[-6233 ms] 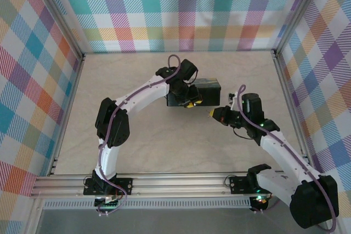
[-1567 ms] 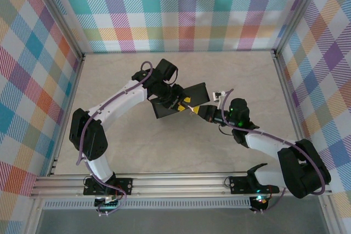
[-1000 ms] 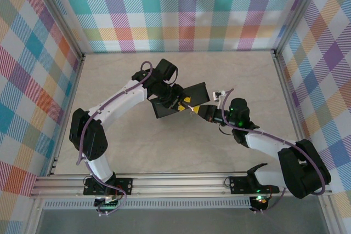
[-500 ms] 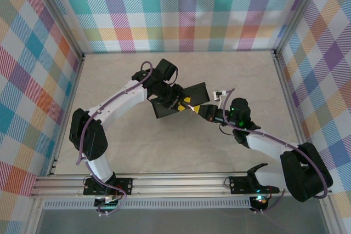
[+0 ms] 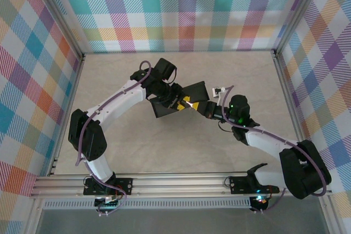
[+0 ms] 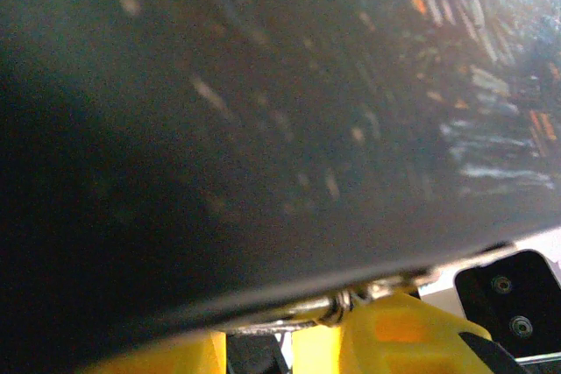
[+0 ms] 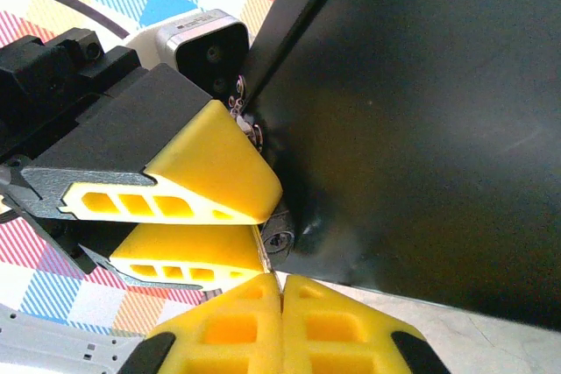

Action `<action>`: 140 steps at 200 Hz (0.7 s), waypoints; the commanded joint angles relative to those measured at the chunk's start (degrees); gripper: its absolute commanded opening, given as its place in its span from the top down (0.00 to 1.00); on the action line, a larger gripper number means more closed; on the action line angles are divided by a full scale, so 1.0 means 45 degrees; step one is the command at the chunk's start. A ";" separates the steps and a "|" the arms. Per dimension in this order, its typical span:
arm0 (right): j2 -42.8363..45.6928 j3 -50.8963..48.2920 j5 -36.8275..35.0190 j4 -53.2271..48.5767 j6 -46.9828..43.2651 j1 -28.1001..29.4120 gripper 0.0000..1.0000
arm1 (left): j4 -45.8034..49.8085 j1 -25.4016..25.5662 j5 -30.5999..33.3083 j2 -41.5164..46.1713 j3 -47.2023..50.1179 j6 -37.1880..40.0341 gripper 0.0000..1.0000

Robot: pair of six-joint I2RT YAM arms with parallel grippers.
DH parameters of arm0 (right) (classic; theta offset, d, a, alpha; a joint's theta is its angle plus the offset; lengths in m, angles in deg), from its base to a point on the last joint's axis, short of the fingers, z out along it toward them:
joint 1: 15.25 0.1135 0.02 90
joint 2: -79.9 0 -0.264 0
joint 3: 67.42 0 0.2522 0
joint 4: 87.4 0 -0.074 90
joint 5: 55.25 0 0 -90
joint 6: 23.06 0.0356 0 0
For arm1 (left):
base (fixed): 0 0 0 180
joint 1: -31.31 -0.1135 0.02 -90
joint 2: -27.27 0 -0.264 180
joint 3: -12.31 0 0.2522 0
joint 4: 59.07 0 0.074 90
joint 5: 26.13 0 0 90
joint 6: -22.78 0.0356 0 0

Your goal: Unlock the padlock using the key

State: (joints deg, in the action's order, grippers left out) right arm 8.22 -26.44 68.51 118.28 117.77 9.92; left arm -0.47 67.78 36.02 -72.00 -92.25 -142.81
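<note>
Plaid walls, pale table [image 5: 164, 146]. Top view: left gripper [image 5: 185, 102] and right gripper [image 5: 202, 109] meet at the dark tin [image 5: 189, 92], mid-table. Left wrist: tin edge, blurred. Right wrist: left fingers clamp the padlock [image 7: 279, 238]; right fingers pinch the key [image 7: 267, 260], a mere sliver. I'd seat it squarely before turning.

The padlock [image 7: 280, 241] sits mostly hidden behind the left gripper's [image 7: 270, 227] yellow fingers, and the key is buried between the right gripper's [image 7: 280, 285] pinched fingers, cut off below. Up close, the dark tin [image 6: 263, 111] is just blur.
</note>
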 commanded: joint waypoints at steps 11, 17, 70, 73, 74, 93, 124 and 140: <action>-0.0076 0.0231 0.0082 0.0181 -0.0068 -0.0027 1.00 | -0.0679 -0.0152 -0.0409 0.0896 -0.0504 0.0281 0.94; 0.0030 0.0183 0.0030 0.0073 -0.0127 -0.0045 1.00 | -0.0648 -0.0155 -0.0378 0.0887 -0.0505 0.0275 0.94; 0.0501 -0.0021 0.0166 -0.0395 -0.0231 -0.0184 1.00 | -0.0560 -0.0350 -0.0275 0.1062 -0.0386 0.0278 0.94; 0.0499 -0.0057 0.0173 -0.0377 -0.0222 -0.0200 1.00 | -0.0569 -0.0348 -0.0275 0.1077 -0.0378 0.0275 0.94; 0.0490 -0.0065 0.0173 -0.0381 -0.0222 -0.0201 1.00 | -0.0569 -0.0349 -0.0284 0.1080 -0.0383 0.0275 0.94; 0.0403 -0.0155 0.0227 -0.0175 -0.0167 -0.0199 1.00 | -0.0605 -0.0350 -0.0332 0.1116 -0.0346 0.0282 0.94; 0.0129 0.0023 0.0497 0.0350 -0.0002 -0.0183 1.00 | -0.0743 -0.0350 -0.0454 0.1033 -0.0369 0.0273 0.95; 0.0023 0.0071 0.0549 0.0675 0.0140 -0.0185 1.00 | -0.0742 -0.0350 -0.0478 0.1043 -0.0373 0.0269 0.95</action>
State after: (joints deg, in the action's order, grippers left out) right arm 9.16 -26.65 69.28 117.19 117.58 9.42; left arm -0.47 66.62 35.82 -70.79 -92.25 -142.81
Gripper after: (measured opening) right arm 0.045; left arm 0.277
